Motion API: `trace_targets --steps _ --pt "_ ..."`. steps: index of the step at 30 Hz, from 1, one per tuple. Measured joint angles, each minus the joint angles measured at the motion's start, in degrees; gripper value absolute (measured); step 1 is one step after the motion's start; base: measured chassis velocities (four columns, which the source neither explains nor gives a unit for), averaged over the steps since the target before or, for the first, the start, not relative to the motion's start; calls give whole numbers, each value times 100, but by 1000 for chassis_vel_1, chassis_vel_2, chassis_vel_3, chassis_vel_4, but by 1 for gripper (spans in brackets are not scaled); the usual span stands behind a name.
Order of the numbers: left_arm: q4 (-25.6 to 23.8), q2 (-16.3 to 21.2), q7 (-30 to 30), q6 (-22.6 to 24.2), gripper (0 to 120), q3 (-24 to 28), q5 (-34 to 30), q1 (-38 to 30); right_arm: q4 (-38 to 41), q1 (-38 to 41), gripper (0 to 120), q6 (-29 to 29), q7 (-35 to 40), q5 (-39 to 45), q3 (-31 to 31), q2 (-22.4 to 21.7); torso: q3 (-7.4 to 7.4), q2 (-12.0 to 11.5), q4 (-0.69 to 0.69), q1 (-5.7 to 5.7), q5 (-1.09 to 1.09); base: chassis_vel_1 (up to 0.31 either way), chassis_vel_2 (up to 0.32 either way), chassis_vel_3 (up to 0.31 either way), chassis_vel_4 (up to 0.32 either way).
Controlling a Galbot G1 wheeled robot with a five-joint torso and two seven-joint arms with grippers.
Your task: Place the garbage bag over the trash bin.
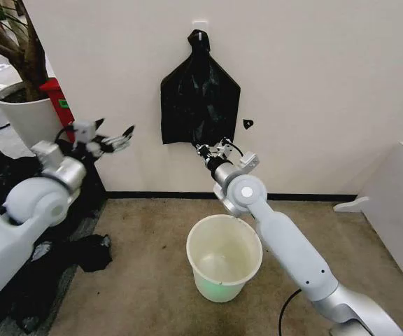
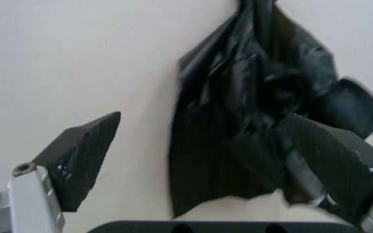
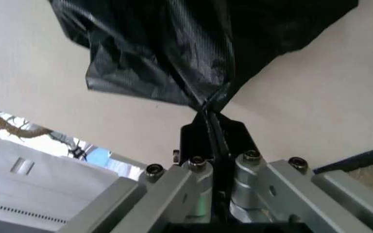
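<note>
Head view: garbage bag (image 1: 199,98), hung upper centre, is pinched at its hem by right gripper (image 1: 205,151) for pull-off; left gripper (image 1: 110,140) kept spread, upper left, w/ trash bin (image 1: 224,257) waiting below.

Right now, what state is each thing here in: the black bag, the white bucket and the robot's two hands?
garbage bag: hanging on the wall from a hook, its lower edge pinched by the right gripper.
trash bin: upright on the floor, open, no bag on it.
right gripper: fingers shut on the bag's lower edge.
left gripper: fingers open, holding nothing, raised beside the bag.
</note>
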Motion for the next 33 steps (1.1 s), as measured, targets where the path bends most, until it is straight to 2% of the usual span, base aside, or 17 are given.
trace_targets --steps 1,7,8,15,20,33 --pt "34 -108 -115 117 100 162 -1 -201 0 -13 0 -3 -6 -6 9 -8 0 0 -3 0 0 0 0 0 0" --pt "94 -503 -819 1037 100 767 49 -1148 17 -93 0 -29 -53 -41 96 -29 0 0 5 0 0 0 0 0 0" --pt "94 -503 -819 1037 100 767 49 -1148 17 -93 0 -29 -53 -41 96 -29 0 0 5 0 0 0 0 0 0" --pt "256 -918 -1011 2082 100 1430 580 -2275 100 -154 0 -31 -64 -47 163 -73 -1 0 2 0 2 0 0 0 0" --pt "473 -1082 -879 2647 100 1768 1095 -2631 148 -165 0 -31 -64 -48 198 -81 0 0 2 0 -1 0 0 0 0" --pt "877 -1478 -716 3051 100 2512 1477 -3084 193 -217 0 -26 -82 -71 218 -73 -1 0 2 0 0 0 0 0 0"
